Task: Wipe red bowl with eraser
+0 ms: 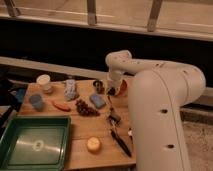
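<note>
The red bowl sits at the back right of the wooden table, partly hidden by my arm. My gripper hangs down from the white wrist at the bowl's left edge, touching or just above it. Whether it holds anything is hidden. A blue rectangular block, possibly the eraser, lies on the table just left and in front of the gripper. A small dark metal cup stands left of the gripper.
On the table are dark grapes, a red pepper-like item, a blue bowl, a white cup, a crumpled bottle, an orange fruit and black utensils. A green tray is at front left. My white arm covers the table's right side.
</note>
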